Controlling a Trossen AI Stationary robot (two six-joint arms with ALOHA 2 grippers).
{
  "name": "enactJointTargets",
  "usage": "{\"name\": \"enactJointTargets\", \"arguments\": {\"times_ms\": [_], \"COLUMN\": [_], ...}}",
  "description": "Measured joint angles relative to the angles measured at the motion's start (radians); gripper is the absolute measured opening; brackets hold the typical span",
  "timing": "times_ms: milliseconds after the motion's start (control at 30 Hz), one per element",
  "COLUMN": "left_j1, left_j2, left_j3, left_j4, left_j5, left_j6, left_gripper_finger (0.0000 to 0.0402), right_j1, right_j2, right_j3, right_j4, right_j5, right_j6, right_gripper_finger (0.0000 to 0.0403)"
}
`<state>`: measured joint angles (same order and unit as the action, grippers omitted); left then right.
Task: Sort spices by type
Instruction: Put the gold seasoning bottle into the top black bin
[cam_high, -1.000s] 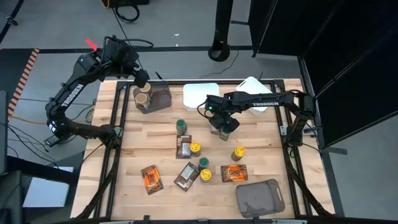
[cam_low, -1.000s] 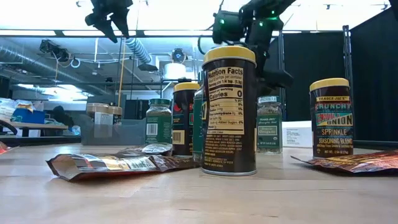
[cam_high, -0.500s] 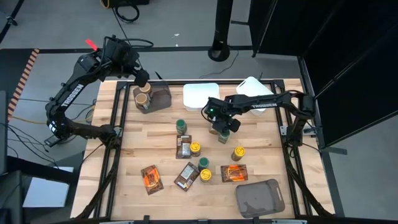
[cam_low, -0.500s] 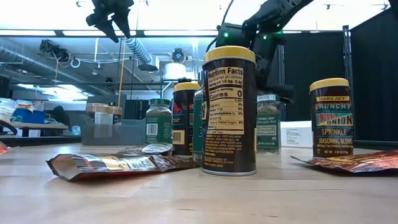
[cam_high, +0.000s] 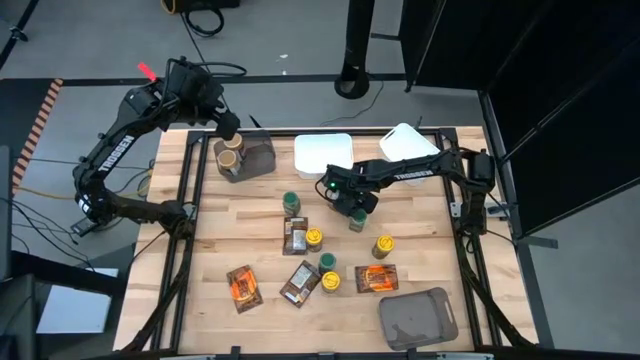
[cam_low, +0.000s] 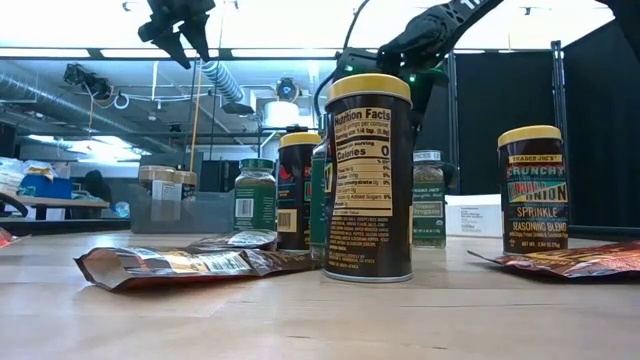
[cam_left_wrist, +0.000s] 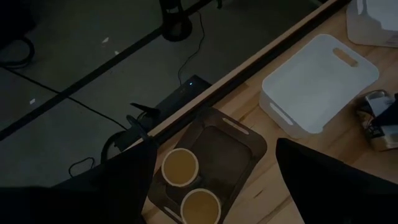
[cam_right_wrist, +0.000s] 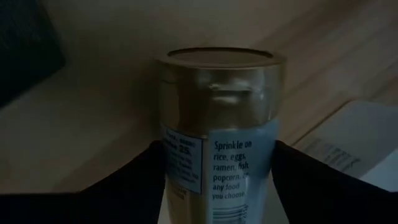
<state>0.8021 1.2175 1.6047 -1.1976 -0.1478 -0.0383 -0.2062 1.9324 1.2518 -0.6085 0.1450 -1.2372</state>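
Note:
My right gripper (cam_high: 351, 204) is low over the table's middle, at a small round jar (cam_high: 357, 219) lying on its side. In the right wrist view this jar (cam_right_wrist: 217, 112) has a dull gold-green lid and a blue label. My open fingers (cam_right_wrist: 134, 180) flank its sides. In the low view the jar (cam_low: 430, 200) lies behind the nearer jars. My left gripper (cam_high: 228, 128) hangs open high above the brown-grey bin (cam_high: 258, 158) at the far left, which holds two tan-lidded jars (cam_left_wrist: 180, 167). My right gripper has one finger close against each side of the jar's body (cam_right_wrist: 180, 155), below the lid, coming slanting down from the far side. I cannot tell whether the fingers touch it. The jar lies on its side on the table.
Other spices stand nearer: a green-lidded jar (cam_high: 292, 200), yellow-lidded jars (cam_high: 314, 237) (cam_high: 383, 244), brown packets (cam_high: 300, 282) and orange packets (cam_high: 377, 278) (cam_high: 243, 285). Two white trays (cam_high: 323, 155) (cam_high: 408, 145) sit at the far edge, and a second brown-grey bin (cam_high: 418, 317) at the near right.
My right gripper has come down around the jar. The jar has stayed where it was.

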Motion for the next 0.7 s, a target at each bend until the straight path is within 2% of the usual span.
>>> {"name": "enactJointTargets", "arguments": {"times_ms": [200, 367, 400, 467, 500, 700], "left_j1": [0.0, 0.0, 0.0, 0.0, 0.0, 0.0], "left_j2": [0.0, 0.0, 0.0, 0.0, 0.0, 0.0], "left_j3": [0.0, 0.0, 0.0, 0.0, 0.0, 0.0], "left_j4": [0.001, 0.001, 0.001, 0.0, 0.0, 0.0], "left_j5": [0.0, 0.0, 0.0, 0.0, 0.0, 0.0], "left_j6": [0.0, 0.0, 0.0, 0.0, 0.0, 0.004], "left_gripper_finger": [0.0337, 0.0337, 0.0337, 0.0337, 0.0337, 0.0337], "right_j1": [-0.001, -0.015, -0.019, -0.028, -0.03, -0.041], "right_j2": [0.0, -0.003, -0.005, -0.006, -0.004, -0.008], "right_j3": [0.009, 0.072, 0.091, 0.13, 0.148, 0.212], "right_j4": [-0.016, -0.025, -0.021, -0.011, -0.013, 0.005], "right_j5": [0.014, -0.072, -0.089, -0.119, -0.125, -0.157], "right_j6": [0.152, 0.325, 0.358, 0.423, 0.456, 0.563], "right_gripper_finger": [0.0255, 0.0245, 0.0231, 0.0134, 0.0108, 0.0012]}}
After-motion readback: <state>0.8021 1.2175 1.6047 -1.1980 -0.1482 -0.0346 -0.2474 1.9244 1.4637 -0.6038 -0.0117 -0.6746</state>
